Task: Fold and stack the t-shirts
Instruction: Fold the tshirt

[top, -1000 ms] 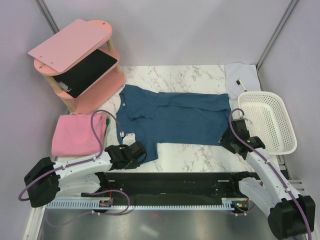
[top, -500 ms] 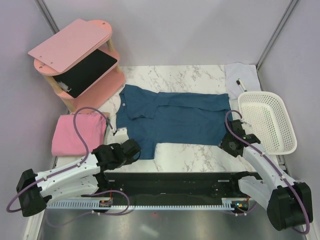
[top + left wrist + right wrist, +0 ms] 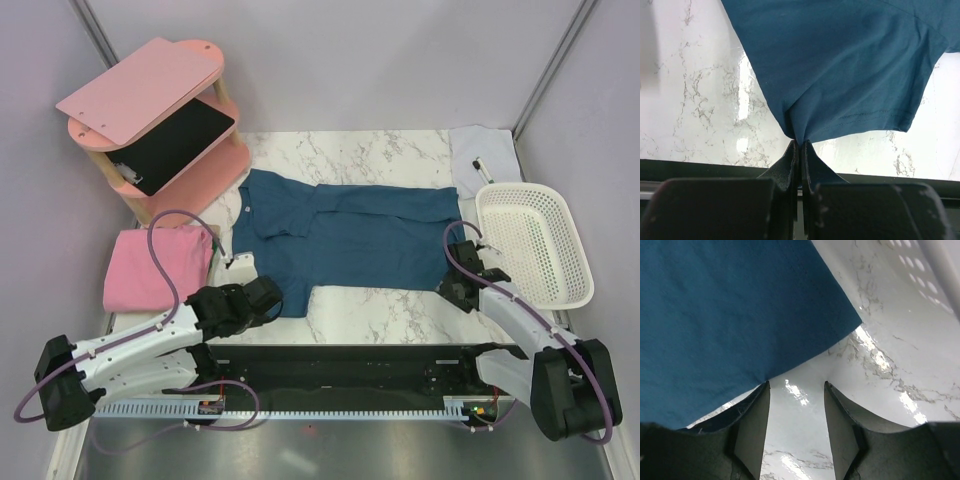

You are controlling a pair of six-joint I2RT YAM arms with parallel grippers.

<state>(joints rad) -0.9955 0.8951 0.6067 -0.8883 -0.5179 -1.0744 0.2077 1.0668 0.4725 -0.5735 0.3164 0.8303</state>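
Marble table [image 3: 370, 155], seen from above, with two shirts.

The blue shirt [image 3: 350, 235] lies spread flat across the middle of the table, collar towards the left and hem towards the right. The pink shirt [image 3: 155, 272] sits already folded at the near left corner, close beside the blue one.

The blue shirt is thin, limp cloth. It should be light and will sag and drag rather than hold a shape, so it is best taken by a pinch at corners or hems, both near corners lifted together for a fold.

The left arm [image 3: 140, 345] reaches low and forward from its base to the shirt's near left corner; the right arm [image 3: 515, 320] reaches to the near right corner, beside the white basket [image 3: 535, 245].

The left gripper [image 3: 800, 146] is pinched closed on a gathered point of the blue cloth near the sleeve hem. The right gripper [image 3: 796, 385] has its jaws apart over bare marble, one finger touching the shirt's edge, with no cloth between them.
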